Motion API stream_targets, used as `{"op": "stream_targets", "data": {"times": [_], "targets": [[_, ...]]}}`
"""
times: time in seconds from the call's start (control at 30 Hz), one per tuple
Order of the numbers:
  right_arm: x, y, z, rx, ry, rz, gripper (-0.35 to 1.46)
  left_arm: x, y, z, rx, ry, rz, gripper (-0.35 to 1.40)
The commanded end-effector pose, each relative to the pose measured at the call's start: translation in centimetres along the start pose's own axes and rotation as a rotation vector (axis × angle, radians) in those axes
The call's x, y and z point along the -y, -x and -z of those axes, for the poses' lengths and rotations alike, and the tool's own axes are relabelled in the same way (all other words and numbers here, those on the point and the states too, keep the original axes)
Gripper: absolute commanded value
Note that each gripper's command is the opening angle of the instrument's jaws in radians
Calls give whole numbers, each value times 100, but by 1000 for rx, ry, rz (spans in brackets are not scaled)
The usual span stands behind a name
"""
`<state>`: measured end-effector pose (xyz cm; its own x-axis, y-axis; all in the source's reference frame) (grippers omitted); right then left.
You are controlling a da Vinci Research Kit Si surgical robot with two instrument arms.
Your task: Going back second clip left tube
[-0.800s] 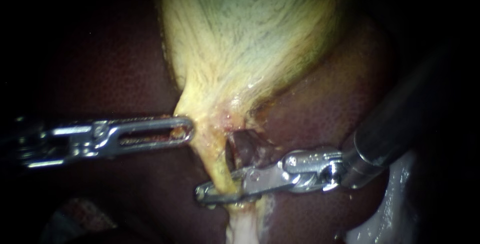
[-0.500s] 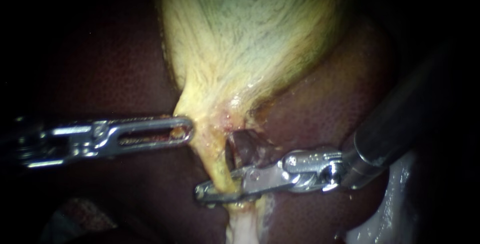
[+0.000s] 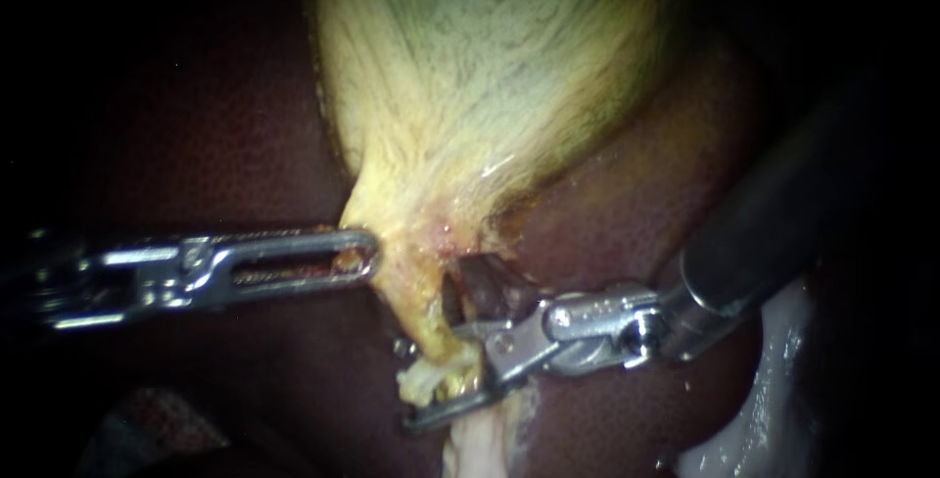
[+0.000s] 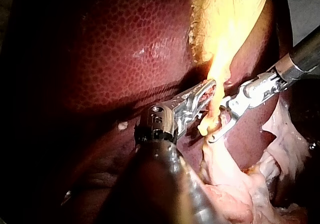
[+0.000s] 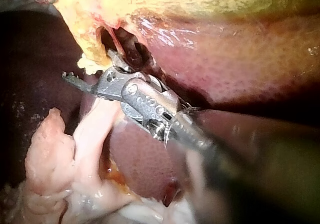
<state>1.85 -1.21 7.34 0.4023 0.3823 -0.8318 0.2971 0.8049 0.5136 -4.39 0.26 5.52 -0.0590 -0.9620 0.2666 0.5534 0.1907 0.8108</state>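
Note:
The yellow-green gallbladder (image 3: 480, 76) narrows down to a thin yellow tube (image 3: 423, 316) lying on the dark liver (image 3: 636, 204). My left instrument (image 3: 364, 253) comes in level from the left, its slotted jaws shut on the gallbladder's neck at the tube's left edge. My right instrument (image 3: 443, 372) reaches in from the right with its jaws open. One jaw lies above and one below the tube's frayed yellow lower part (image 3: 423, 380). The left wrist view shows the same open jaws (image 4: 221, 120) beside the tube. I cannot make out a clip on the tube.
Pale pink-white loose tissue (image 3: 477, 449) hangs below the tube and spreads beside the right instrument (image 5: 75, 149). A dark opening (image 3: 485, 287) shows in the tissue right of the tube. Liver surrounds the field on both sides.
My right instrument's jaws, closed across the tube before, have opened. Its shaft has shifted slightly left and up. The left instrument has not moved.

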Motion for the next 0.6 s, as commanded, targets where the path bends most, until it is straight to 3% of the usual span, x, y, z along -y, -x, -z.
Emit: {"op": "stream_targets", "data": {"times": [0.03, 0.23, 0.6], "targets": [[0, 0, 2, 0, 0, 6, 60, 0, 0, 0, 0, 1, 0, -35], [5, 3, 20, 0, 8, 30, 60, -1, 0, 2, 0, 0, 0, -35], [20, -5, 94, -4, 52, 68, 60, -1, -1, 2, 0, 0, -1, -35]]}}
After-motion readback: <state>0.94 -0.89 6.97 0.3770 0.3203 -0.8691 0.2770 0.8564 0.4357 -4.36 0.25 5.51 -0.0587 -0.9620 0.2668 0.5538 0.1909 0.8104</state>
